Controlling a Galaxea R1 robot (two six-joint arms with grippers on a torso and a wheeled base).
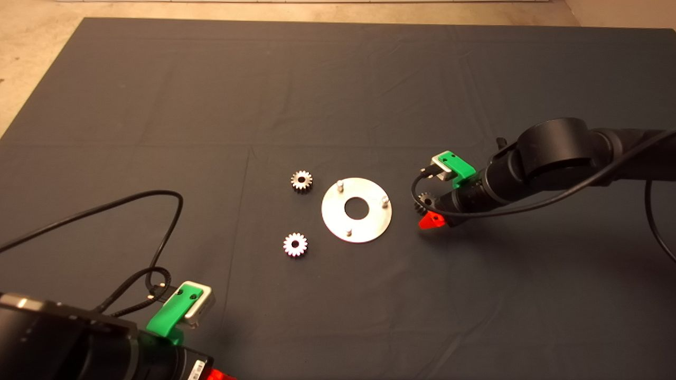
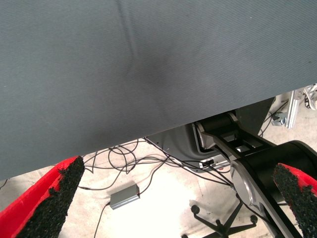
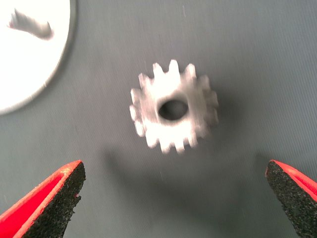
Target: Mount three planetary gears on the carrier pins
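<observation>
A shiny round disc (image 1: 357, 210) with a central hole lies mid-mat and carries three upright carrier pins (image 1: 340, 185), (image 1: 385, 200), (image 1: 348, 231), all bare. Two planetary gears lie flat to its left, one (image 1: 301, 181) farther back and one (image 1: 295, 245) nearer the front. The third gear (image 1: 425, 201) lies just right of the disc, partly hidden by my right gripper (image 1: 428, 214). In the right wrist view this gear (image 3: 173, 106) lies flat on the mat between the open fingers (image 3: 54, 198), untouched, with the disc's edge (image 3: 29, 64) beside it. My left gripper (image 2: 173, 198) is open and parked at the mat's front left.
The dark mat (image 1: 338, 95) covers the table, with bare room behind and in front of the disc. Black cables (image 1: 158, 232) loop by the left arm. Past the mat's edge the left wrist view shows floor, cables and a chair base (image 2: 223, 223).
</observation>
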